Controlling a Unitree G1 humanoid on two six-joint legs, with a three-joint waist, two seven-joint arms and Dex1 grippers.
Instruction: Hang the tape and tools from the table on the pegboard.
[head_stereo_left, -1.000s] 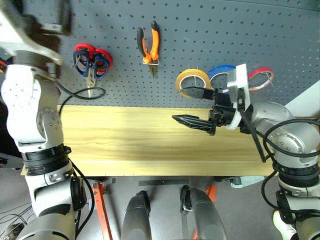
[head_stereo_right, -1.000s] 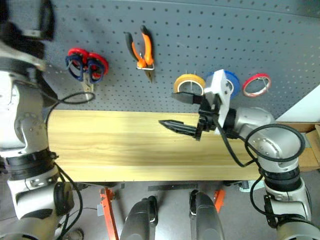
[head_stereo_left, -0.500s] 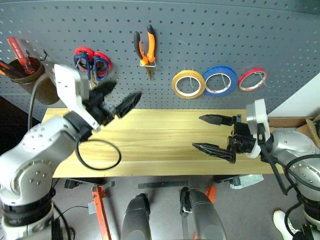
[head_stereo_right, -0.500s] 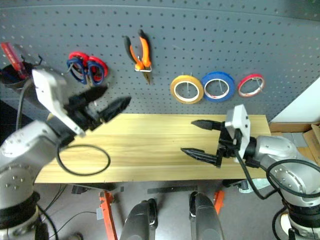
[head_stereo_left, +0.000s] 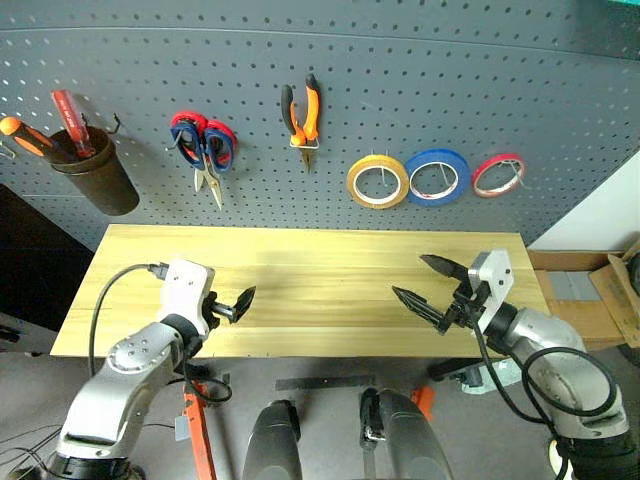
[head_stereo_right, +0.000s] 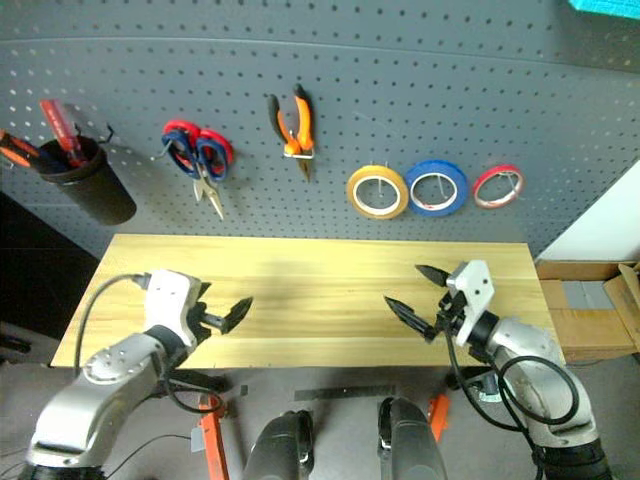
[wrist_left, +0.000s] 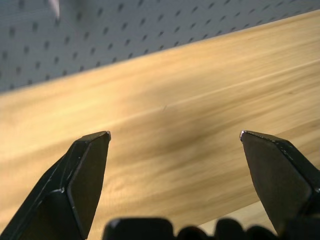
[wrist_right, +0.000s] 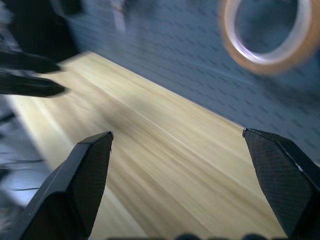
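Observation:
On the pegboard (head_stereo_left: 420, 80) hang the yellow-tan tape (head_stereo_left: 378, 181), the orange-handled pliers (head_stereo_left: 303, 110) and the blue-handled scissors (head_stereo_left: 196, 148), which share a hook with a red-handled pair. An orange-handled screwdriver (head_stereo_left: 22, 135) stands in a dark cup (head_stereo_left: 100, 178) on the board. My left gripper (head_stereo_left: 236, 302) is open and empty, over the front left of the table (head_stereo_left: 320, 280). My right gripper (head_stereo_left: 411, 277) is open and empty over the table's front right. The right wrist view shows the tape (wrist_right: 265, 62) on the board ahead and my left gripper (wrist_right: 62, 77) across the table.
A blue roll (head_stereo_left: 437, 175) and a thin red roll (head_stereo_left: 498, 173) hang right of the yellow tape. A red-handled screwdriver (head_stereo_left: 70, 108) also stands in the cup. A cardboard box (head_stereo_left: 622, 295) lies past the table's right end.
Both arms have come down from the pegboard to well above the table's front part, the left from high at the upper left. Both grippers stayed open. The camera view has shifted.

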